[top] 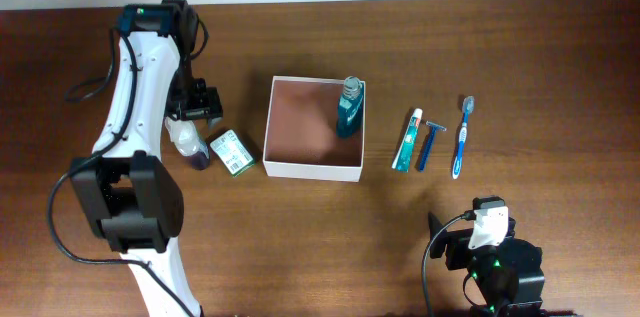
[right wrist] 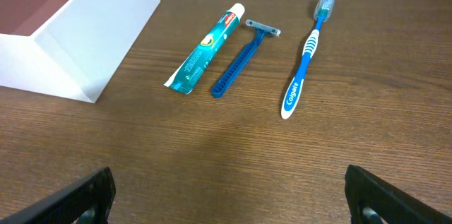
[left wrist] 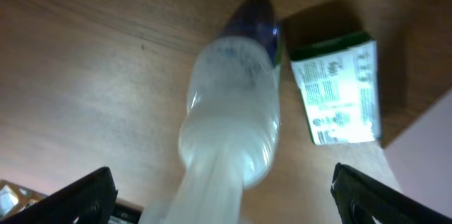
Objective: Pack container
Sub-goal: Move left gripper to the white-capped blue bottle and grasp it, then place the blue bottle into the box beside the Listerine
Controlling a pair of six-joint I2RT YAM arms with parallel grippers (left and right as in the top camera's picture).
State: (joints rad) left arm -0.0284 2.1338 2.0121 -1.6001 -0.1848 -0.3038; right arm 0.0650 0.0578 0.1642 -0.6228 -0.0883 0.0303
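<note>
The container [top: 312,168], a square shallow box with white walls and a pinkish-brown inside, stands mid-table. A teal bottle [top: 348,109] stands upright in its far right corner. A clear-topped bottle with a purple lower part stands left of it, beside a small green-white carton [top: 231,151]. My left gripper [top: 192,120] is open over the bottle's top. In the left wrist view the bottle [left wrist: 229,111] runs between the wide-open fingers [left wrist: 224,199], apart from both. My right gripper [top: 478,229] is open and empty near the front edge.
A toothpaste tube [top: 408,140], a blue razor [top: 428,144] and a blue toothbrush [top: 463,137] lie side by side right of the container. The right wrist view shows them too: the toothpaste tube [right wrist: 205,49], the razor [right wrist: 244,58], the toothbrush [right wrist: 305,58] and the container corner [right wrist: 99,40].
</note>
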